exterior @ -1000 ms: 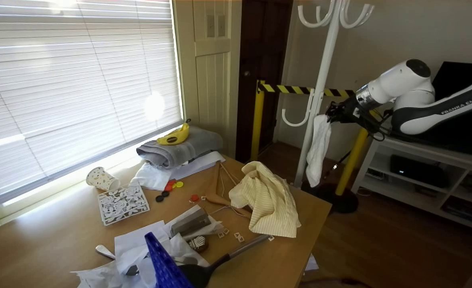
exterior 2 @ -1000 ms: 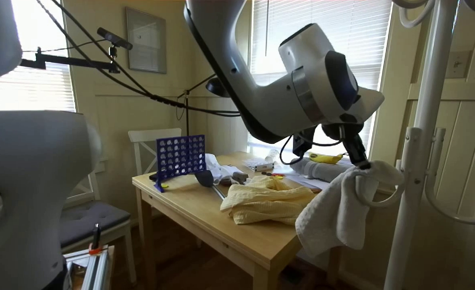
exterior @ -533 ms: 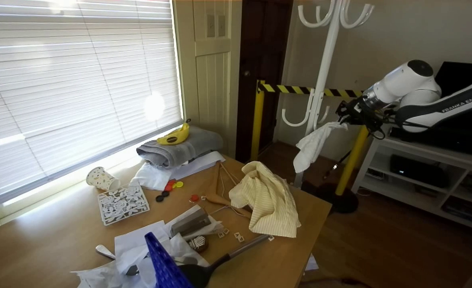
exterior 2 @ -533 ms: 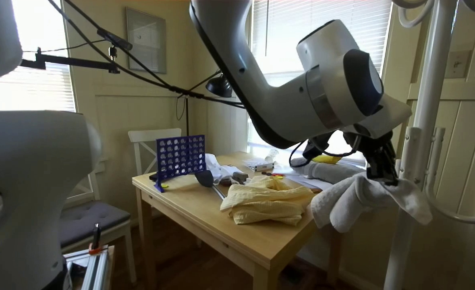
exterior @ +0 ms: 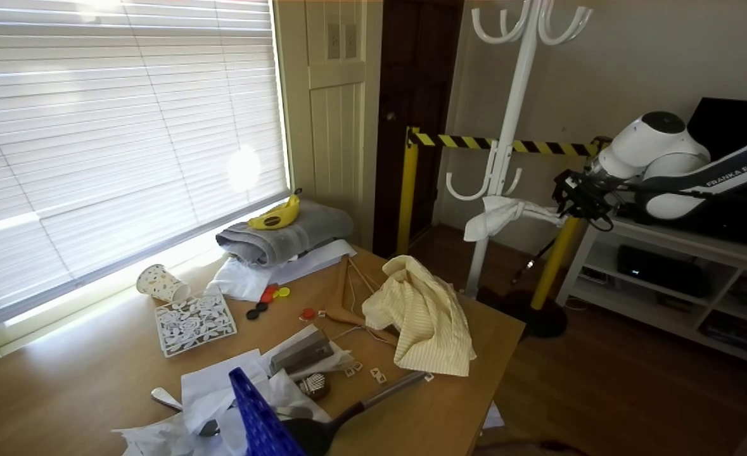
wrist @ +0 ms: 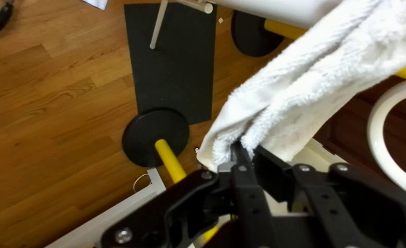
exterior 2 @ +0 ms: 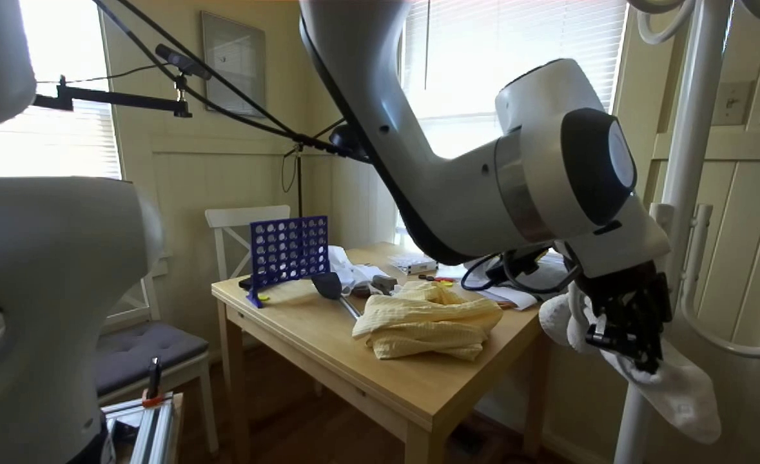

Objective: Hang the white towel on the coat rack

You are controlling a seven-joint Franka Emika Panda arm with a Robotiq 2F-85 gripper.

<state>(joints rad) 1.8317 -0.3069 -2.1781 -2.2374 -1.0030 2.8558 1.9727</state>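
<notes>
The white towel stretches from the coat rack to my gripper. In an exterior view my gripper points down beside the pole, with one towel end hanging below it and another part behind a lower hook. In the wrist view the gripper is closed with a fold of the towel between its fingers. A white curved hook shows at the right. Whether the towel rests fully over a hook I cannot tell.
A wooden table carries a yellow cloth, a grey towel and a blue game grid. A yellow post with striped tape stands by the rack. A white shelf stands behind.
My gripper has moved lower and away from the rack pole. The towel, which hung straight down, is now pulled out sideways between rack and gripper.
</notes>
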